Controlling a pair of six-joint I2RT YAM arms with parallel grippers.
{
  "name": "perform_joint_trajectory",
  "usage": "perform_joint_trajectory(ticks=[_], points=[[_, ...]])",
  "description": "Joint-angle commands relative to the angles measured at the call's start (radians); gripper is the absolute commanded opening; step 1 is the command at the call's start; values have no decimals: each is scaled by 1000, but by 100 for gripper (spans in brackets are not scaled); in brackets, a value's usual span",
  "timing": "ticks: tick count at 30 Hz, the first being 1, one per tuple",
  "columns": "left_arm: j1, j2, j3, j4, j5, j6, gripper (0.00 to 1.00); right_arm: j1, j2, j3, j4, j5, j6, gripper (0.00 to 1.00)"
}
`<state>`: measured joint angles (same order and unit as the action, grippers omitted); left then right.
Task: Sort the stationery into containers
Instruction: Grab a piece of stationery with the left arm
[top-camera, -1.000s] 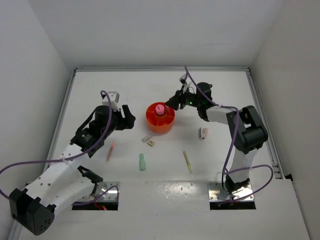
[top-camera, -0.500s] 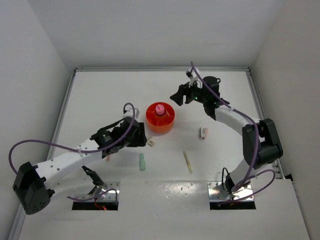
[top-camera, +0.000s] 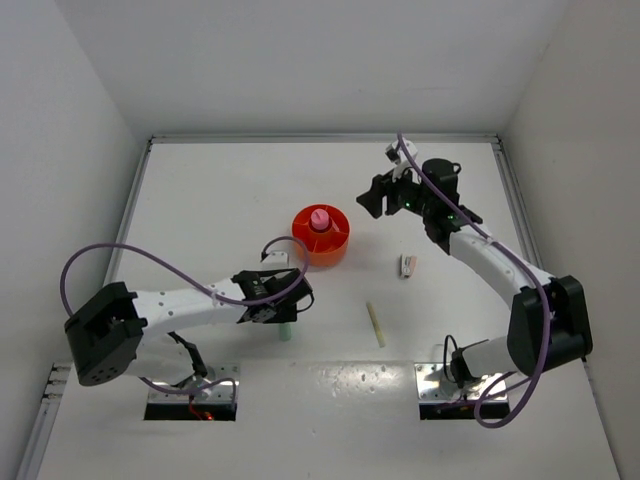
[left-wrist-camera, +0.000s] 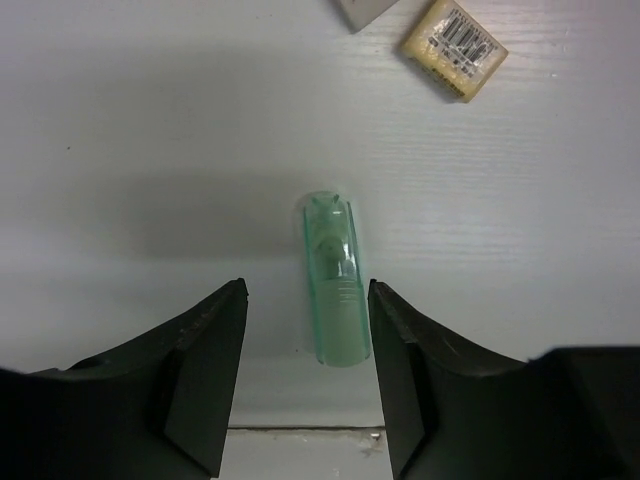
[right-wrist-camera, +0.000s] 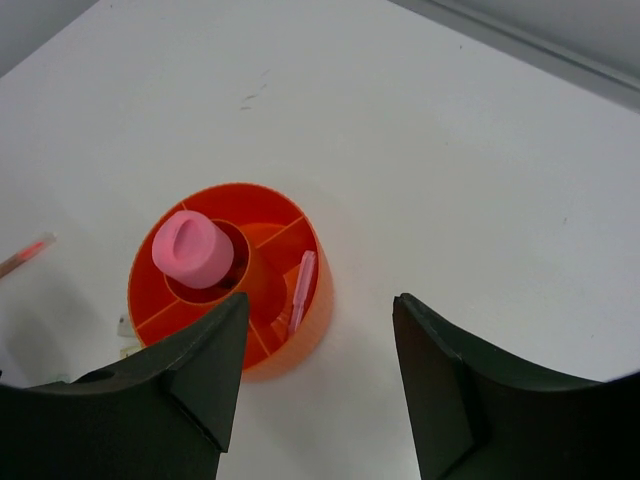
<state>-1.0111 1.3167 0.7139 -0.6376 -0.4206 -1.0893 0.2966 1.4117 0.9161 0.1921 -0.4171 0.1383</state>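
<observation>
Done: The pink cylinder (top-camera: 319, 218) stood in the central well of the orange organiser (top-camera: 325, 256), at the middle of the top view. A thin pink item (right-wrist-camera: 302, 288) lay in one of the outer compartments.
Left to sort: You had five kinds of stationery loose on the table (top-camera: 200, 190).
Mint green stick: The mint green stick (left-wrist-camera: 333, 285) lay flat below the organiser in the top view, between your left fingers.
Beige blocks: The two beige blocks (left-wrist-camera: 452, 38) sat at the upper right of the left wrist view, just beyond the stick.
Pale yellow stick: The pale yellow stick (top-camera: 374, 324) lay lower centre-right in the top view.
Stapler: The pink mini stapler (top-camera: 408, 265) rested right of the organiser.
Pen: The thin pink-orange pen (right-wrist-camera: 22, 257) showed at the left edge of the right wrist view.
Left gripper: Your left gripper (left-wrist-camera: 305, 300) was spread, straddling the green stick with a gap on both sides, and it gripped nothing.
Right gripper: Your right gripper (right-wrist-camera: 318, 305) was spread and empty, hovering to the upper right of the organiser.
Progress: Judging by this, you were early on, and the green stick looked like your next pick.
</observation>
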Motion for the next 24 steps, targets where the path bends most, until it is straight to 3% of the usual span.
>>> perform_joint_trajectory(ticks=[1,13,20,24], points=[[14,4,-13,48,-25,-54,57,-17,-39,-22,-6,5,4,60],[39,157,-25,193,42,-29,56,-45,-51,-40,15,-23,41,60],[39,170,-36,193,51,-29,28,-63,-51,-40,24,-43,61,60],[29,127,17,155,51,-20,22,-73,-60,-40,24,-54,61,60]])
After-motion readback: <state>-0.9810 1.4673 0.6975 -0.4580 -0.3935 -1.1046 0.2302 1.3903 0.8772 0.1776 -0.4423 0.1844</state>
